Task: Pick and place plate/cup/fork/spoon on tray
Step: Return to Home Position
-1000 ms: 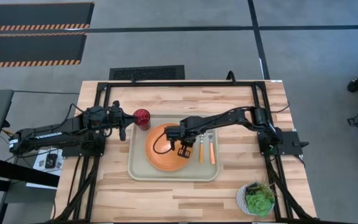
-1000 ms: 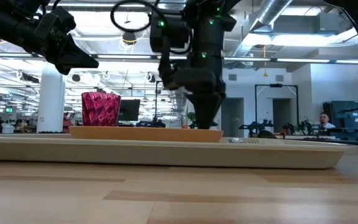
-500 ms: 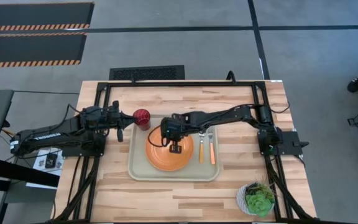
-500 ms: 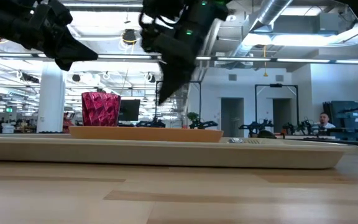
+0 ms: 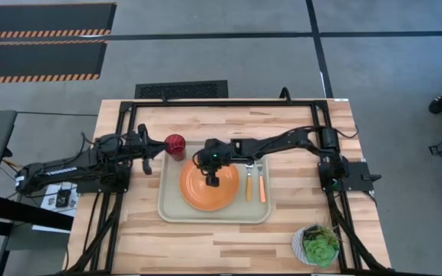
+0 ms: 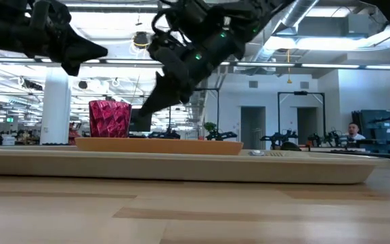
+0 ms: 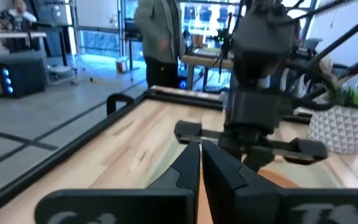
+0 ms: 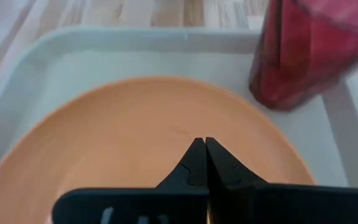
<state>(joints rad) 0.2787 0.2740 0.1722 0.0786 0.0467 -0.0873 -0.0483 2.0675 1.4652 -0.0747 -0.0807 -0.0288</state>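
Right tool (image 5: 212,181) pinched empty above plate (image 5: 209,190), left tool (image 5: 150,159) pinched, beside cup (image 5: 175,143)

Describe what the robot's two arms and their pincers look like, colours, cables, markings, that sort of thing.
Both arms are dark, nearly black, jointed links with black cables running along them. The left arm carries pale lettering on its long link. The left pincer and right pincer each end in two slim black tapered fingers. Small green lights glow on the right arm's wrist.

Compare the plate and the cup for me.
The plate is orange, wide and flat; the cup is dark red, small and tall. The plate lies mid-tray, under the right end effector; the cup stands in the tray's corner nearest the left end effector. Both are round.
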